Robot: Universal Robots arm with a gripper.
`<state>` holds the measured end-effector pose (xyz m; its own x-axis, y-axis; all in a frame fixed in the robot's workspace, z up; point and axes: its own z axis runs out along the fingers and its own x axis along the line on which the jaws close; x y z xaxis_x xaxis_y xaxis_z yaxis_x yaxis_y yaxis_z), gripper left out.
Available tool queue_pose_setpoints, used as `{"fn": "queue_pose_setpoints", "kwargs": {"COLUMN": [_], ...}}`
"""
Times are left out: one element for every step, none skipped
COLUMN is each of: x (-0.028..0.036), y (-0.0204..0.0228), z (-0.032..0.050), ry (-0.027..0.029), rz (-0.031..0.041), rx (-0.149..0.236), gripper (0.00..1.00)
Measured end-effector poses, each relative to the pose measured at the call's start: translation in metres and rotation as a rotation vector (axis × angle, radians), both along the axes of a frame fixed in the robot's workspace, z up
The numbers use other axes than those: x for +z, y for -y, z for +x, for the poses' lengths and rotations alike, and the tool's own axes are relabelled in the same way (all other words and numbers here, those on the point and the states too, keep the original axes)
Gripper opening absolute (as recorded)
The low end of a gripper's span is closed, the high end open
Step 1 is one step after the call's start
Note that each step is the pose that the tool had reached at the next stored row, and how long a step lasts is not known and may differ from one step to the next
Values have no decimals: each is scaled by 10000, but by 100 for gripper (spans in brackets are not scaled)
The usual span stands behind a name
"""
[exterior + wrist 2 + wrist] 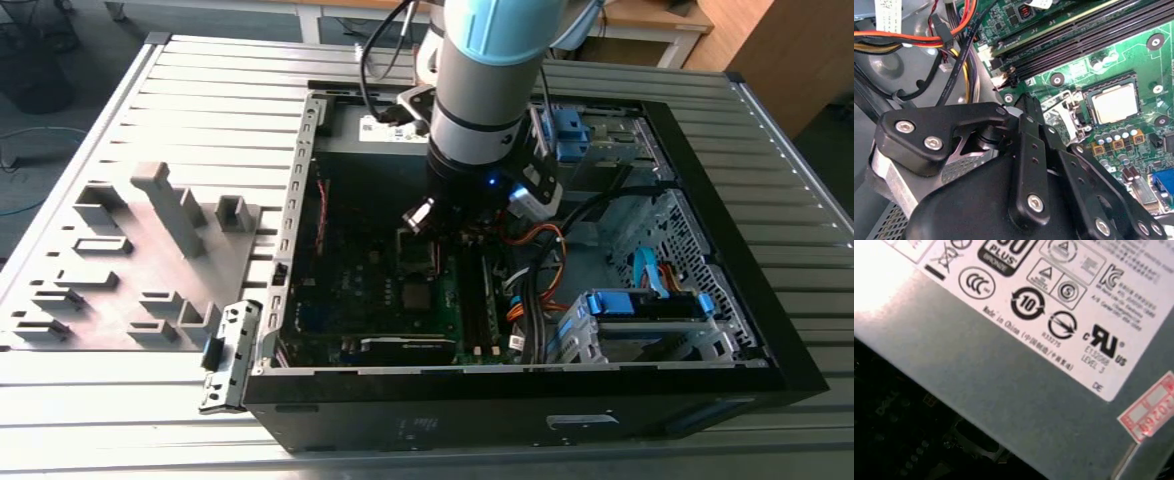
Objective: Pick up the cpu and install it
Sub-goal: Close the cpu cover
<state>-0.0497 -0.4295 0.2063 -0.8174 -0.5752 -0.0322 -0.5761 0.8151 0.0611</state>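
Cpu [1114,102] lies flat in socket [1089,87], apart from claw [1027,100]; claw clenched, empty. Prob. needs square seating, no force.

Stuck on the grey metal box [1004,390]: white label [1054,300] of black print, round and triangular marks; beside it, small red-and-white sticker [1149,410] with numerals.

Over the cpu [1113,102] in its socket the space is open. Memory slots [1079,40] run close along one side. Orange and black cables [545,237] crowd the exterior view's right of the arm [483,90], with the drive cage [641,325] beyond. The grey box [1004,390] sits close to the wrist.
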Motion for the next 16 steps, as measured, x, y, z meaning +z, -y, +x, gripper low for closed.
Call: {"fn": "queue_pose_setpoints", "kwargs": {"x": [-1, -1, -2, -2, -4, -6, -11, -20, -30, -39, -45, -47, -49, -50, -50, -50], "y": [-1, -1, -2, -3, -5, -7, -8, -9, -10, -10, -10, -10, -10, -11, -11, -11], "z": [2, 5, 7, 8, 9, 10, 10, 10, 10, 9, 9, 9, 9, 9, 9, 6], "ry": [0, -1, -1, -1, -1, -1, -1, -1, -2, -3, -3, -4, -3, -2, -1, -1], "rz": [1, 1, 1, 0, 2, 1, 0, -2, -4, -6, -6, -6, -3, 4, 9, 15], "rx": [-1, -1, -2, -2, -3, -2, 0, 1, 0, 0, -2, -1, -1, 0, 2, 3], "gripper": [11, 11, 11, 11, 11, 11, 11, 11, 11, 11, 11, 11, 11, 11, 11, 11]}}
